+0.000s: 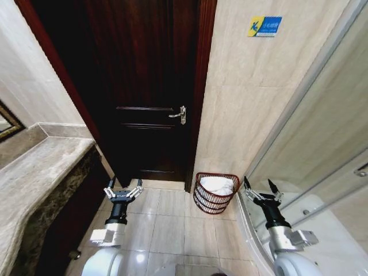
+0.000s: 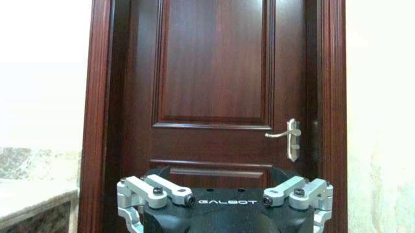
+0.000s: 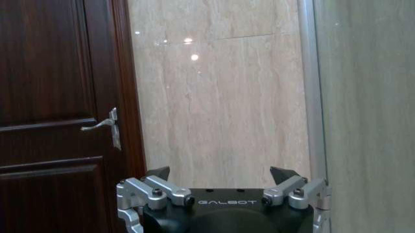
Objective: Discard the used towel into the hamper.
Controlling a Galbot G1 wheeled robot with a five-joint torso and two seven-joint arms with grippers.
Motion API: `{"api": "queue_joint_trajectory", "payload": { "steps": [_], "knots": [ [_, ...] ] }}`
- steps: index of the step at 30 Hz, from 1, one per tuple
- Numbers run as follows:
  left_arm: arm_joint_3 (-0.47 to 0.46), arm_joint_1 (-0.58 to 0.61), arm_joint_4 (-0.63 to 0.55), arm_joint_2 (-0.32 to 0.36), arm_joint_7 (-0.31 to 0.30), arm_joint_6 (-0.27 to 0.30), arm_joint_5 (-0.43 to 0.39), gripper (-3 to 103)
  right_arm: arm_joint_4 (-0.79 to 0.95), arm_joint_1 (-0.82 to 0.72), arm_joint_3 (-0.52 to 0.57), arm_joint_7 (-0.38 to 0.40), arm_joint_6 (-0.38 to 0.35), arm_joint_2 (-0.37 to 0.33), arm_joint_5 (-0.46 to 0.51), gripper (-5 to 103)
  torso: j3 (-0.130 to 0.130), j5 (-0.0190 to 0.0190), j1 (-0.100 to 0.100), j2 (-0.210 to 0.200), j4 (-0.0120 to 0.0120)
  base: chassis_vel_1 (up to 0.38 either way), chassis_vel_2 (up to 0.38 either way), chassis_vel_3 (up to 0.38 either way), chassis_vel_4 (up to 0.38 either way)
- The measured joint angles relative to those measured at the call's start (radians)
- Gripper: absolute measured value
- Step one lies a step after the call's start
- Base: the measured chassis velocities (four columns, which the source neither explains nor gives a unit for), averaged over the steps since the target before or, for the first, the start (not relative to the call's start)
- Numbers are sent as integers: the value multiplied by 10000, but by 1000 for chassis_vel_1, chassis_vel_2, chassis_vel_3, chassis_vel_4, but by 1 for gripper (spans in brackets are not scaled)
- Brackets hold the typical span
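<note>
Left tool (image 1: 123, 192): spread wide, empty, raised over the floor before the door (image 1: 144, 86).
Right tool (image 1: 262, 190): spread wide, empty, beside the hamper.
Hamper (image 1: 215, 198): on the floor against the wall, right of the door.
Towel (image 1: 217, 184): white, inside the hamper.
Progress: judged done; nothing left.

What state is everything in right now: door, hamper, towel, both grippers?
Door: shut, handle level.
Hamper: upright on the floor tiles by the wall, right of the door.
Towel: white, lying inside the hamper.
Left gripper: open, empty, held above the floor facing the door.
Right gripper: open, empty, held beside the glass shower screen.
</note>
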Motion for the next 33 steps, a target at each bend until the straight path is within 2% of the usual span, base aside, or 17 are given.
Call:
{"api": "queue_joint_trajectory", "payload": {
  "steps": [4, 18, 33],
  "knots": [
    [-95, 117, 139, 6, 12, -214, -53, 100, 81, -67, -71, 58, -1, 85, -149, 100, -5, 0, -6, -6, -1, 85, -104, -91, 90],
    [-61, -349, 395, 387, 115, 17, -298, 100, 97, 171, -166, 104, -133, 342, -492, 100, -10, 1, -9, -21, -1, 63, -58, -57, 54],
    [-67, -305, 396, 437, 166, -73, -314, 100, 299, -97, -164, 96, -41, 544, -603, 100, -16, -1, -12, -26, -1, 46, -50, -54, 55]
  ]
}}
